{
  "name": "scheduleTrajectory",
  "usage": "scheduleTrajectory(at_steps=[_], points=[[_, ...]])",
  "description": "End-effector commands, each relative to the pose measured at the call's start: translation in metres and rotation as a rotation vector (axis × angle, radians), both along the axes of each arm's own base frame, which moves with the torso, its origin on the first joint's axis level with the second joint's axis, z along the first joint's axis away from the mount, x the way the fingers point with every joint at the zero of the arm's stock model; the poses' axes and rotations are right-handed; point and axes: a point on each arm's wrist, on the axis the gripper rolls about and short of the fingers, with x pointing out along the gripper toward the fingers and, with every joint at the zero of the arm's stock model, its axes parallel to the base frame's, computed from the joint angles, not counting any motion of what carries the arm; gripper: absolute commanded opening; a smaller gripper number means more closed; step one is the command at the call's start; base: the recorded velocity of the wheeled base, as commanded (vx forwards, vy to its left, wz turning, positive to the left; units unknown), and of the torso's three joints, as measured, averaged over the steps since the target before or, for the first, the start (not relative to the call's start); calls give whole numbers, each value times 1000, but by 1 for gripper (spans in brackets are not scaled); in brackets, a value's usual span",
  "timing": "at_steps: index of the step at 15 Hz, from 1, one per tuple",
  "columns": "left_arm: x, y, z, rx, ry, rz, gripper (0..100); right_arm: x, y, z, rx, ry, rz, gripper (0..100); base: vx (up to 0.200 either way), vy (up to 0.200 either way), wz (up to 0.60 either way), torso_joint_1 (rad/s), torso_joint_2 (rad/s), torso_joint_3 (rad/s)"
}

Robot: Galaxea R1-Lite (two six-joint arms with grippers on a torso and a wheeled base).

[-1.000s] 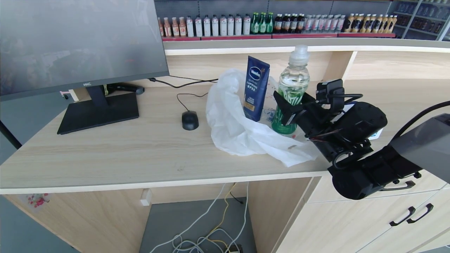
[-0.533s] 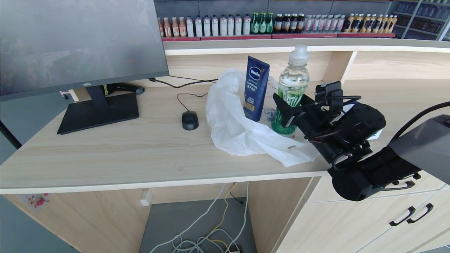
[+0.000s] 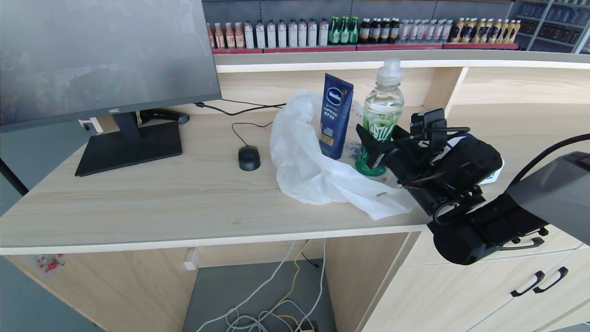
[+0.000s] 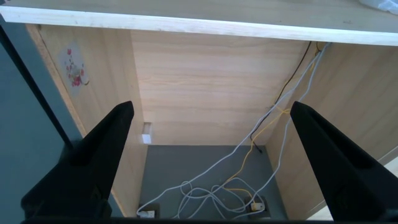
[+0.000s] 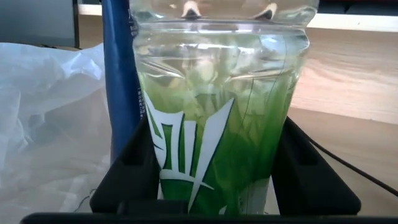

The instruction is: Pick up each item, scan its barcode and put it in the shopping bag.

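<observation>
**Drink bottle in the right end effector's grip beside the shopping bag**

A shop counter: shelves of drinks (image 3: 368,30) run along the back wall, and in front lies a pale wooden desk (image 3: 184,193) with a monitor (image 3: 101,55) and a mouse (image 3: 249,157). The white shopping bag (image 3: 309,170) lies slumped and crumpled, with a blue tube (image 3: 335,115) upright at its rear folds; whether the tube is inside the bag I cannot tell. At 3 o'clock of the tube stands the bottle (image 3: 381,115), its base at the bag's edge.

The right end effector (image 3: 380,144) comes in from 4 o'clock, its two fingers closed against opposite sides of the bottle's green-labelled lower body (image 5: 217,143). The left end effector (image 4: 211,124) hangs below the desk edge, fingers spread wide and holding nothing.

The bottle looks nearly full, so it probably has some weight and sits top-heavy. Its thin clear wall will likely give under a hard squeeze, and the glossy label may slip. The labelled waist, where the fingers are now, seems the best hold; firm, steady pressure and an upright carry should keep it from tilting.
</observation>
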Motion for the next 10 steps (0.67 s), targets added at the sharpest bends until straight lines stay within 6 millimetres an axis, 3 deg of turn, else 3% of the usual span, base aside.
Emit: scheduleTrajectory(at_steps=[1,6,10], points=[[0,0,0,4,0,-2,100,0,2,-2,6,7,2,100,0,0,0,0,0,0],[0,0,0,-1,0,0,100,-6,2,8,26,-11,3,100,0,0,0,0,0,0],[0,0,0,-1,0,0,100,-27,-9,25,38,-22,1,100,0,0,0,0,0,0]])
